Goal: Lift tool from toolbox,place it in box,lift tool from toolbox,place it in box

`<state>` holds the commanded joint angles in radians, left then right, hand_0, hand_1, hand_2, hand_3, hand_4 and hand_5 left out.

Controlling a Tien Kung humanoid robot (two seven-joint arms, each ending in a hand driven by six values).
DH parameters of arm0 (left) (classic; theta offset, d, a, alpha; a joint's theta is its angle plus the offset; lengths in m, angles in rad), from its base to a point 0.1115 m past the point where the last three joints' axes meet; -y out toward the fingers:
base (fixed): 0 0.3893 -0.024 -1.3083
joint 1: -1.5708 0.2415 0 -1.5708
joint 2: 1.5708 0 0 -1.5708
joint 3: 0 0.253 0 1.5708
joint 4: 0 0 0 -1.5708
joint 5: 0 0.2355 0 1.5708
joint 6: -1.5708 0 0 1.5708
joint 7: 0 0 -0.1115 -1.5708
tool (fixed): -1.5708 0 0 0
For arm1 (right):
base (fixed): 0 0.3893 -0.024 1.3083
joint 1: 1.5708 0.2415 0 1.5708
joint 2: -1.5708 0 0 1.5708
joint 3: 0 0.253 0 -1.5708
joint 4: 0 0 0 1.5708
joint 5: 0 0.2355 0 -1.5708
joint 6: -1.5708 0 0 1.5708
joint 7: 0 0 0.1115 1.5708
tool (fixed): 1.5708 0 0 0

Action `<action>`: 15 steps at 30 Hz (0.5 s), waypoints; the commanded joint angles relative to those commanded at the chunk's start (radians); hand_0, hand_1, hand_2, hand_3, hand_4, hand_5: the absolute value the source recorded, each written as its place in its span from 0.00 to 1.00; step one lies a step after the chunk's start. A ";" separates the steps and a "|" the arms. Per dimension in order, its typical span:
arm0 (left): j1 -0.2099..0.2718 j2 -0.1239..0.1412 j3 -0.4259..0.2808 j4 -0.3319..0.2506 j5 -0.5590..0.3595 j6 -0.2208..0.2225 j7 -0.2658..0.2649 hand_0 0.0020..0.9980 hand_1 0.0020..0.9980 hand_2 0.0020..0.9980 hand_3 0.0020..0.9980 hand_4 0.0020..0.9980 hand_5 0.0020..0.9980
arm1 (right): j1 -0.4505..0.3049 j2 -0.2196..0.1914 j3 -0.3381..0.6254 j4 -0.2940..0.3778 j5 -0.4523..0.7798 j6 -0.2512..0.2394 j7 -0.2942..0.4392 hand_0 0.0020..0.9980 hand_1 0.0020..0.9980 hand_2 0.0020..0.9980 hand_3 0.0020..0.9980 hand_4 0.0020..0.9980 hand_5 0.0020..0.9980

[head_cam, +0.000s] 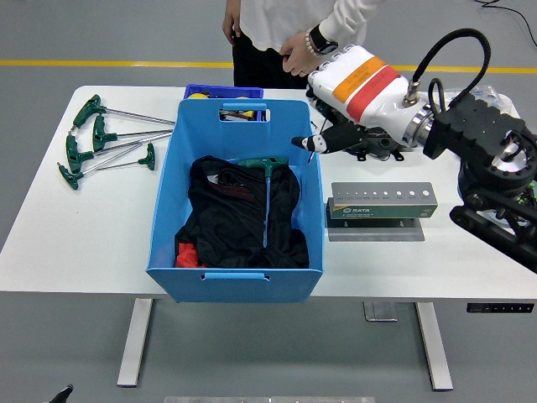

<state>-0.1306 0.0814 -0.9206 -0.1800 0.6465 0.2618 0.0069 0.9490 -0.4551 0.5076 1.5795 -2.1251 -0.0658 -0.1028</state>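
Observation:
My right hand (312,144) hangs over the right rim of the blue box (178,151), its black fingers pinched on a small thin tool whose metal shaft (311,157) points down. The white forearm with an orange band (365,84) reaches in from the right. Inside the box a green T-handle wrench (267,168) lies on black cloth (226,214). The grey tool rack (382,201) with a row of holes stands on the table to the right of the box, apart from my hand. Only the tip of my left hand is in view, at the bottom left edge.
Several green T-handle wrenches (101,138) lie at the table's left. A small dark blue bin (222,91) sits behind the box. A person stands at the far side, with a hand (298,46) held near their body. A black case (369,151) is partly hidden under my forearm.

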 joint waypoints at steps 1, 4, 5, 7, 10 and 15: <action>0.000 0.000 0.001 0.000 -0.001 0.000 0.000 0.77 0.78 0.80 0.70 0.69 0.58 | 0.001 0.004 -0.012 0.009 0.001 -0.006 0.002 0.00 0.00 0.00 0.02 0.84 0.66; -0.002 0.000 0.002 0.000 0.000 0.000 0.001 0.77 0.78 0.80 0.70 0.69 0.57 | 0.014 0.022 -0.076 0.027 -0.010 -0.028 0.014 0.05 0.05 0.11 0.16 0.84 0.65; -0.002 0.000 0.002 0.000 0.001 0.000 0.001 0.77 0.78 0.80 0.70 0.69 0.57 | 0.018 0.026 -0.092 0.026 -0.013 -0.033 0.018 0.05 0.05 0.11 0.16 0.84 0.65; -0.003 0.000 0.003 0.000 0.001 0.000 0.001 0.77 0.78 0.80 0.70 0.69 0.57 | 0.027 0.038 -0.131 0.018 -0.022 -0.045 0.030 0.05 0.05 0.11 0.16 0.84 0.65; -0.004 0.001 0.002 0.000 0.002 -0.001 0.001 0.77 0.78 0.80 0.70 0.69 0.57 | 0.038 0.056 -0.175 -0.001 -0.029 -0.053 0.041 0.25 0.30 0.37 0.47 0.85 0.62; -0.005 0.002 0.000 0.000 0.006 -0.001 0.000 0.77 0.78 0.80 0.70 0.69 0.57 | 0.053 0.079 -0.211 -0.033 -0.027 -0.083 0.052 0.38 0.48 0.55 0.60 0.86 0.62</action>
<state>-0.1359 0.0836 -0.9201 -0.1800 0.6522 0.2605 0.0069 1.0020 -0.3764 0.2969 1.5467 -2.1522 -0.1488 -0.0506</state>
